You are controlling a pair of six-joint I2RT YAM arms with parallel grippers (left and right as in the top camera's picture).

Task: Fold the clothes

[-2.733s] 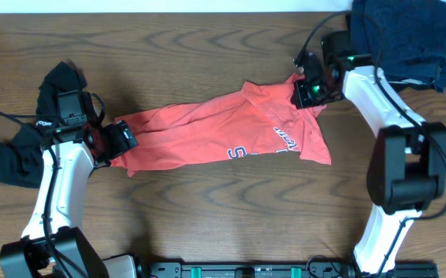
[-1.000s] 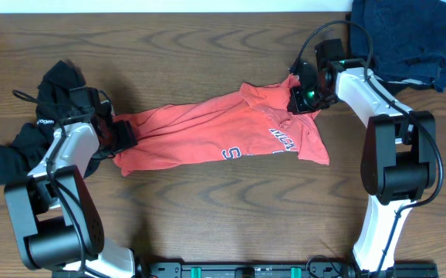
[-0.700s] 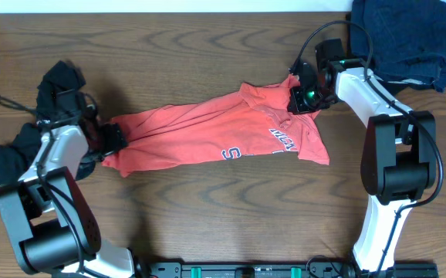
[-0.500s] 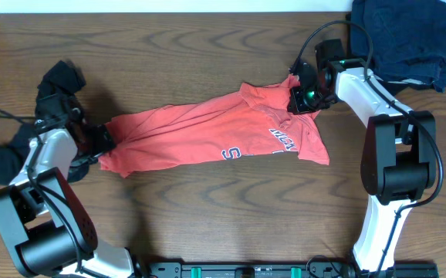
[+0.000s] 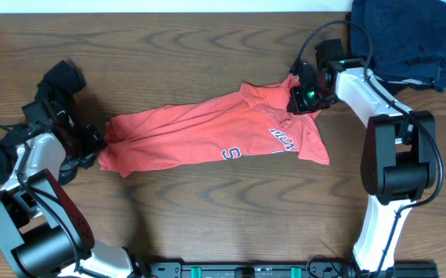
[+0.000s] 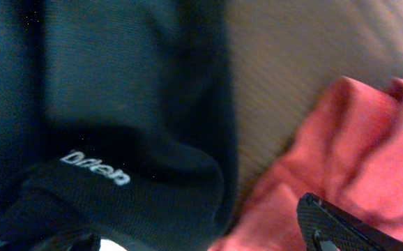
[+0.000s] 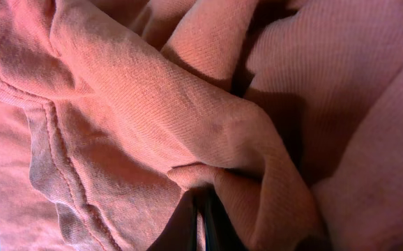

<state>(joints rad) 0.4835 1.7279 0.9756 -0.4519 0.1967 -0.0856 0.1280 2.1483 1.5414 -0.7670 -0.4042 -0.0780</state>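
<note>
The coral-red T-shirt (image 5: pixel 207 131) lies stretched across the middle of the table, with its lettering near the right end. My right gripper (image 5: pixel 300 96) is shut on a fold of the shirt (image 7: pixel 153 90) at its upper right; the jaws (image 7: pixel 205 209) pinch the cloth. My left gripper (image 5: pixel 92 141) is open at the shirt's left end. In the left wrist view one finger is over the black garment (image 6: pixel 118 104) with white lettering, the other over the shirt. The black garment (image 5: pixel 59 81) lies bunched at the far left.
A dark navy pile of cloth (image 5: pixel 404 35) sits at the back right corner, just behind my right arm. A cable trails off the left edge by my left arm. Bare wooden table (image 5: pixel 207 208) lies in front of the shirt.
My left arm has swung left and the shirt's left end has shifted left with it. The right arm and its grip have stayed still over the last second.
</note>
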